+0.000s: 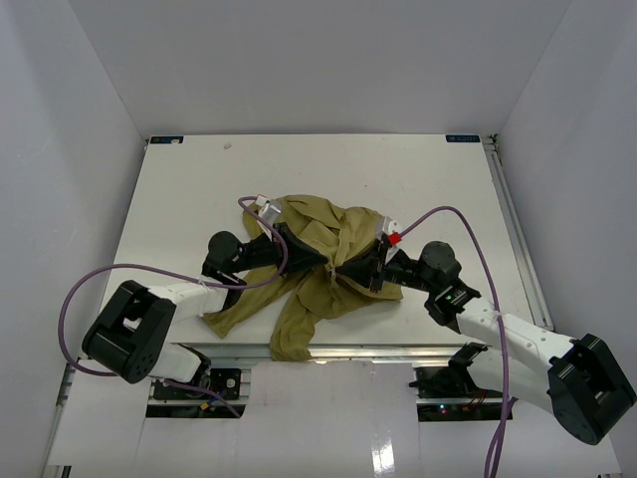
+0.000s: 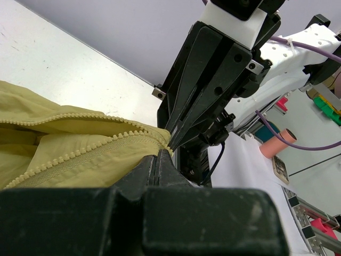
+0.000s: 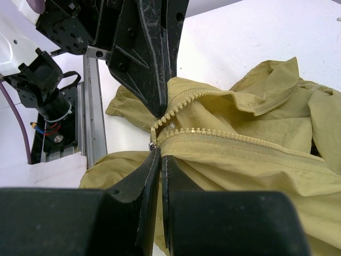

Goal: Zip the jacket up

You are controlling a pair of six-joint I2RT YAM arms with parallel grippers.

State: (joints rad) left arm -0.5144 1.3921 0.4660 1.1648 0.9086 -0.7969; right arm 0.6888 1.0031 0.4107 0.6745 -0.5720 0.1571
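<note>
Jacket crumpled mid-table. Left gripper and right gripper meet tip-to-tip, both clamped tight on its zipper base.

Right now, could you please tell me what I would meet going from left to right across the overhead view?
left arm's elbow → left gripper → right gripper → right arm's elbow. The jacket spreads under both grippers, so it has no single place in this order.
</note>
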